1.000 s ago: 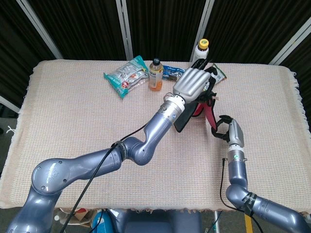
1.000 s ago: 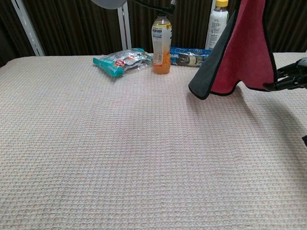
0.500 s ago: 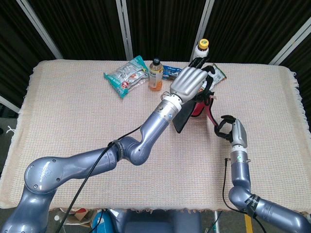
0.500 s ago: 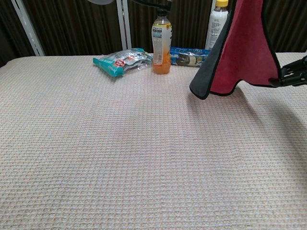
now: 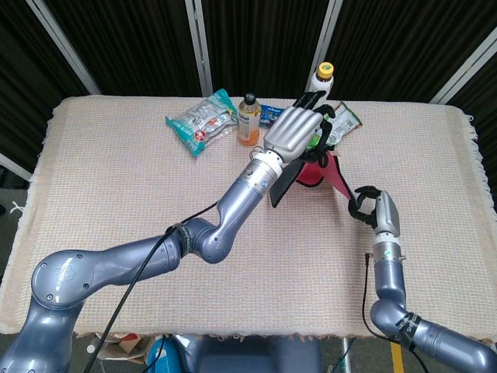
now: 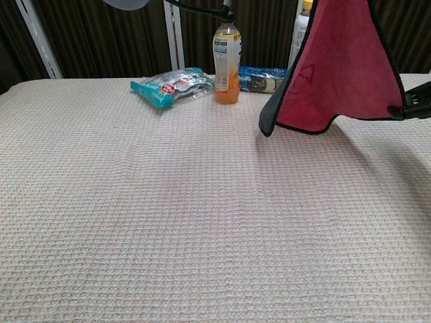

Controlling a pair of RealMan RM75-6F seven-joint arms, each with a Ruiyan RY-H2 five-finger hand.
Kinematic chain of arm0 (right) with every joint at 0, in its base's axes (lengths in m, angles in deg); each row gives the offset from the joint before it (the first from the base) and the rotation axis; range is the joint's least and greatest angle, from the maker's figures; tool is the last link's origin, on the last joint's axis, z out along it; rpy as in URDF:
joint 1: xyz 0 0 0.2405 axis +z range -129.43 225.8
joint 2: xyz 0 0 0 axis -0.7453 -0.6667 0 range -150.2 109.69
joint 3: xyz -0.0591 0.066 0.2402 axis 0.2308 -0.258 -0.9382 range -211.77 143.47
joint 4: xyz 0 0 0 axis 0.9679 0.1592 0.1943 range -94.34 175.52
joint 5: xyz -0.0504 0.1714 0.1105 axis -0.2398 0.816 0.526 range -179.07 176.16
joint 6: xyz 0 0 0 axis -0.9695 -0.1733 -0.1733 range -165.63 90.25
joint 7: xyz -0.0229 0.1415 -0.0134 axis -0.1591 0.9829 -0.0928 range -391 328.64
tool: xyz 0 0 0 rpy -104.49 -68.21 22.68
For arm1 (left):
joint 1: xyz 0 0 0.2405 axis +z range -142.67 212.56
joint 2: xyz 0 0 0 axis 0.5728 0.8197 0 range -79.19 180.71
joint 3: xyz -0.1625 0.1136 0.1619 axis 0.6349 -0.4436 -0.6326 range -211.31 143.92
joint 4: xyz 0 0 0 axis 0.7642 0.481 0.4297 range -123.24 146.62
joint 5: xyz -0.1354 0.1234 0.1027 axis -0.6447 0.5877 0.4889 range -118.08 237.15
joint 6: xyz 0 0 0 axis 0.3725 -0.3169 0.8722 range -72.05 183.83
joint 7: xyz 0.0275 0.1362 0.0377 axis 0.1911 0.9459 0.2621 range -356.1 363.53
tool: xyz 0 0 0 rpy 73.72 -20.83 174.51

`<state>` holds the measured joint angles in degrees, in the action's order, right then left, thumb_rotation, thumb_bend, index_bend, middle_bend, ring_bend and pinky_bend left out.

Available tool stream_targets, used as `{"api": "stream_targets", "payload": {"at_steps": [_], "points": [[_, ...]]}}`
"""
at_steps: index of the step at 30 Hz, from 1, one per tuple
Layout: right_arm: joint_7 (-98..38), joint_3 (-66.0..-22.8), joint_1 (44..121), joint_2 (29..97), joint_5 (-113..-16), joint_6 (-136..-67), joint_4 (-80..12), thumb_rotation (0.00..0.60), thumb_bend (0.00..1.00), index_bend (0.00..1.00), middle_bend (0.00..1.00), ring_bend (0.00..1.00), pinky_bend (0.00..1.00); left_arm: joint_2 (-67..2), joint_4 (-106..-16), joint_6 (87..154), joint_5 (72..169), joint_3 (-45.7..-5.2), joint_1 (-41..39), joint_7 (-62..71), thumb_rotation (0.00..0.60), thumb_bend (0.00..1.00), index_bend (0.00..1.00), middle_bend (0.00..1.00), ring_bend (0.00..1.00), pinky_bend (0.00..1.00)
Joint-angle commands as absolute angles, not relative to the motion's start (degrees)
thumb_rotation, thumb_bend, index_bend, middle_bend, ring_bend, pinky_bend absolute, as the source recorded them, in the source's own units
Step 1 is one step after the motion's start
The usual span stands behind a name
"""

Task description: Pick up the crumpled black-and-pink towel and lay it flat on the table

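The black-and-pink towel (image 6: 337, 74) hangs in the air at the upper right of the chest view, clear of the table (image 6: 168, 222). The left hand (image 5: 293, 134) grips its top, and the right hand (image 5: 371, 208) pinches a lower corner, fingers curled on the hem. I'd pull the corners apart till it's taut, then lower the loose bottom edge first, away from the orange drink bottle (image 6: 227, 64).
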<state>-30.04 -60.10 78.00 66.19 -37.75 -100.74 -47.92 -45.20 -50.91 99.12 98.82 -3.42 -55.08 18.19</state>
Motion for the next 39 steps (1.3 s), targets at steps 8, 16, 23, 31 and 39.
{"api": "stream_targets", "payload": {"at_steps": [8,16,23,31,39], "points": [[-29.22,-60.80,77.46,64.24,-39.02,-100.22,-48.23,0.600,0.82,0.85,0.36,0.22,0.13,-44.31,-51.65,99.47,99.26,-4.28,-53.11,17.05,0.600,0.52,0.61,0.24,0.00,0.05],[-28.21,-61.82,76.89,61.89,-40.14,-100.12,-49.11,0.600,0.83,0.86,0.37,0.23,0.13,-43.19,-53.28,100.01,100.14,-5.28,-50.84,16.04,0.600,0.52,0.61,0.24,0.00,0.05],[-27.87,-63.35,77.13,59.52,-41.48,-100.33,-49.51,0.600,0.83,0.86,0.37,0.23,0.13,-42.28,-55.53,101.27,100.67,-5.56,-48.01,13.81,0.600,0.52,0.61,0.24,0.00,0.05],[-29.97,-65.20,79.74,57.63,-40.41,-98.59,-48.46,0.600,0.83,0.86,0.37,0.23,0.13,-42.23,-58.49,103.92,101.65,-5.14,-44.16,9.28,0.600,0.52,0.61,0.25,0.00,0.05],[-34.14,-66.21,83.87,58.12,-39.08,-98.69,-47.52,0.600,0.83,0.87,0.37,0.23,0.13,-43.92,-57.32,105.82,103.77,-4.91,-41.21,4.14,0.600,0.52,0.62,0.26,0.00,0.05]]}}
